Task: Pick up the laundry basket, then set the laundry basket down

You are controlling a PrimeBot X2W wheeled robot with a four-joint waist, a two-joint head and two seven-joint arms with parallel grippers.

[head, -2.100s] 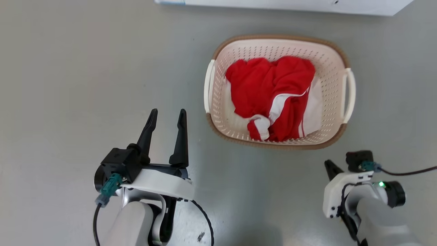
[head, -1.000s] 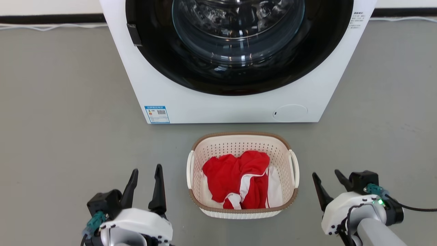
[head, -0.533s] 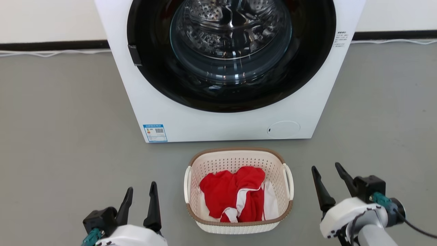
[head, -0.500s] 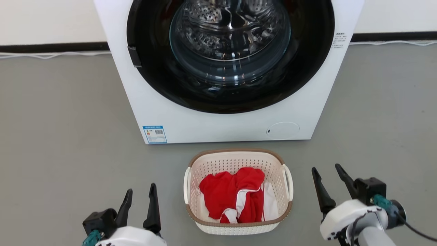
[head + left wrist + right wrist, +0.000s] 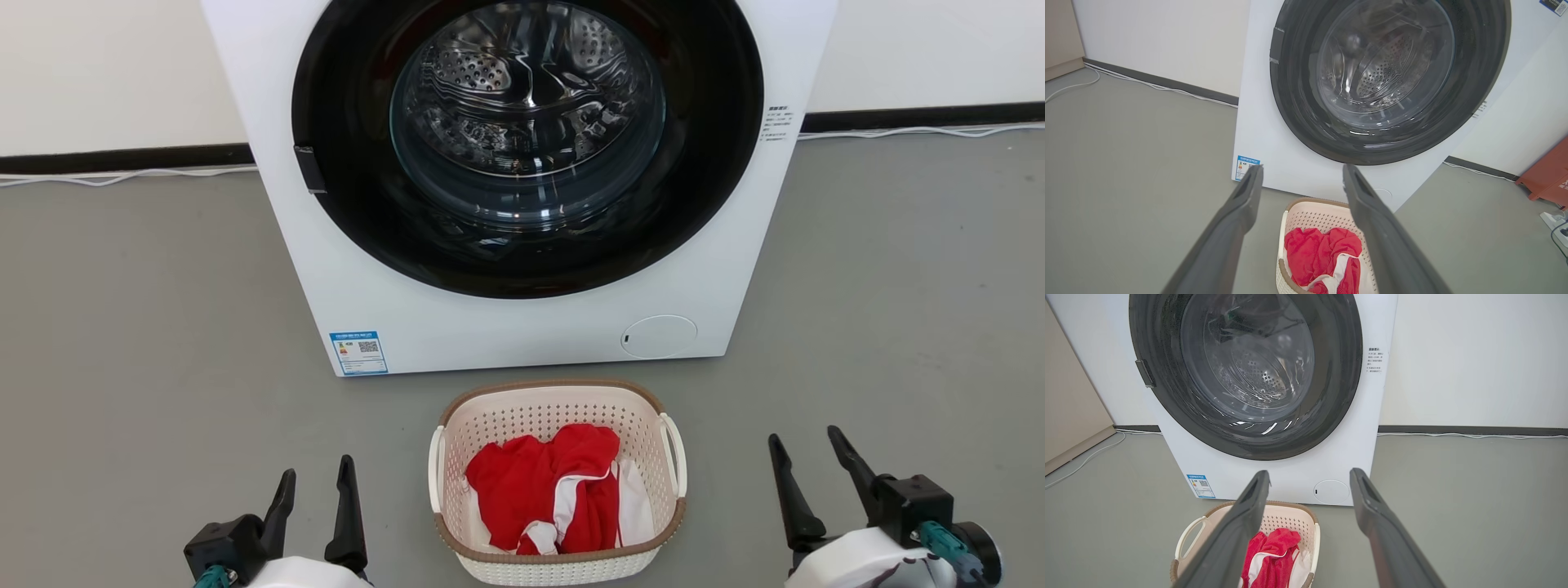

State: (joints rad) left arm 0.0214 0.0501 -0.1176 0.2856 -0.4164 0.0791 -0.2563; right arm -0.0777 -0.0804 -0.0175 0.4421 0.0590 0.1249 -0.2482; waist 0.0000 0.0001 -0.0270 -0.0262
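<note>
A small cream-white plastic laundry basket (image 5: 547,412), with little holes, a brown rim and two white loop handles (image 5: 435,467), sits on the grey floor (image 5: 147,343) at the bottom middle of the head view; it is just in front of a big white washing machine (image 5: 490,335) with a round dark glass door, close but not touching; a bunch of red and white clothes (image 5: 531,486) lies inside the basket; the left end effector (image 5: 317,467) is at the lower left of the picture, beside the basket and apart from it; its two dark fingers (image 5: 349,506) are spread wide and hold nothing; the right end effector (image 5: 803,434) is at the lower right, also apart from the basket; its fingers are spread wide too and hold nothing; the basket is between the two end effectors
</note>
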